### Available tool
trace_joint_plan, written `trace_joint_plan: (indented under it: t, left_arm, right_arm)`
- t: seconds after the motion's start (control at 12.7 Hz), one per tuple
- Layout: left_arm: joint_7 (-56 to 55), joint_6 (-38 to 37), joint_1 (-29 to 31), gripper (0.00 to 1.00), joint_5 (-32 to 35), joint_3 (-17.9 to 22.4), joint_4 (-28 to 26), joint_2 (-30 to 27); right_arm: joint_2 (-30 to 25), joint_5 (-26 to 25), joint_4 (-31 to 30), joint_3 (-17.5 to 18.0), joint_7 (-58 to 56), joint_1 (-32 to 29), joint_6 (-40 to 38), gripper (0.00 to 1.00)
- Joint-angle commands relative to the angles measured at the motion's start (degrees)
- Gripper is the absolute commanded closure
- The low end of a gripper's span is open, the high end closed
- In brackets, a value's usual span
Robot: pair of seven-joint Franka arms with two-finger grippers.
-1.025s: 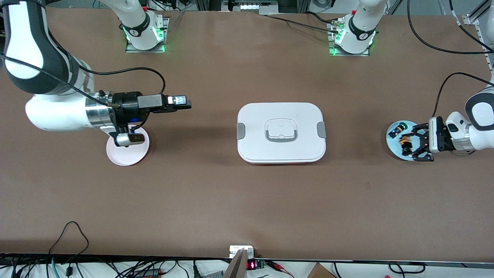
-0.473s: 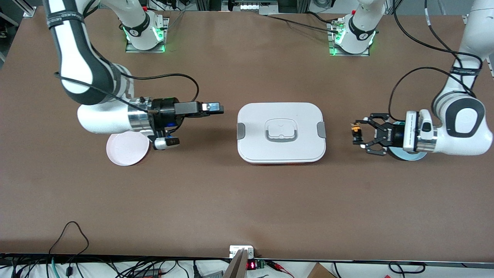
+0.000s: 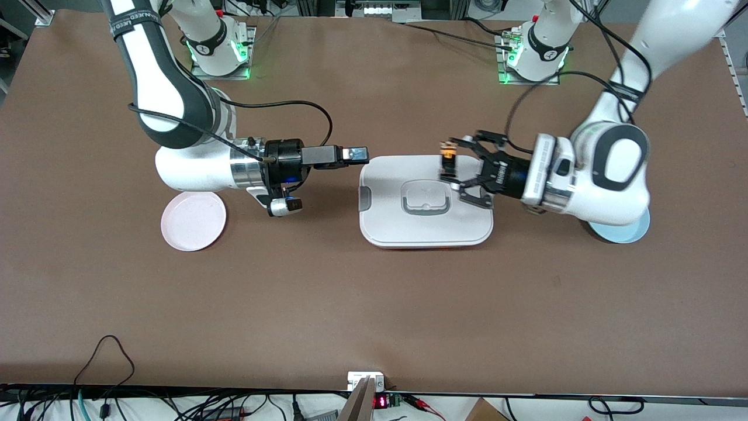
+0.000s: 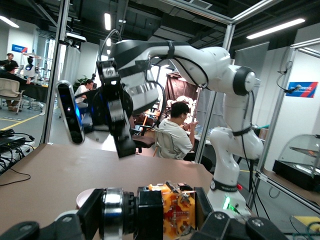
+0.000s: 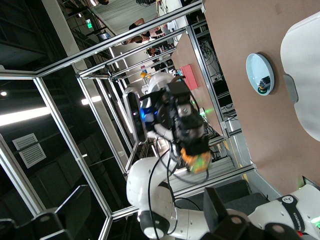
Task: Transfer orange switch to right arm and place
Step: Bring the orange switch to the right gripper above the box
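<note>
The left gripper [image 3: 453, 169] is clamping the switch [image 3: 448, 159] over the white box [image 3: 425, 231]. The right gripper [image 3: 357, 154] is waiting open beside the box. A misaligned handover risks dropping the switch.

We see the left gripper [image 3: 449, 166] level, fingers clamped tight, wrist turned toward the right arm's end. The right gripper [image 3: 356, 154] is level too, slim fingers spread, facing it.
</note>
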Motion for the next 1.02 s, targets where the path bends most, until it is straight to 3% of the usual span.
trace_joint_plan:
  t: [0.0, 0.39, 0.95]
  left_arm:
    - [-4.7, 7.4, -5.5, 1.0, -6.6, 0.5, -0.5, -3.8]
    - [-9.2, 17.7, -9.7, 1.0, -11.7, -2.3, 0.9, -4.5]
    - [-9.2, 18.0, -10.1, 1.0, -12.6, -2.4, 1.0, -4.1]
  right_arm:
    - [0.7, 1.4, 0.0, -0.4, -0.5, 0.7, 0.4, 0.0]
    - [1.1, 1.4, -0.2, -0.4, -0.9, 1.6, 0.4, 0.0]
    - [0.9, 1.5, -1.1, -0.4, -0.3, 0.6, -0.2, 0.0]
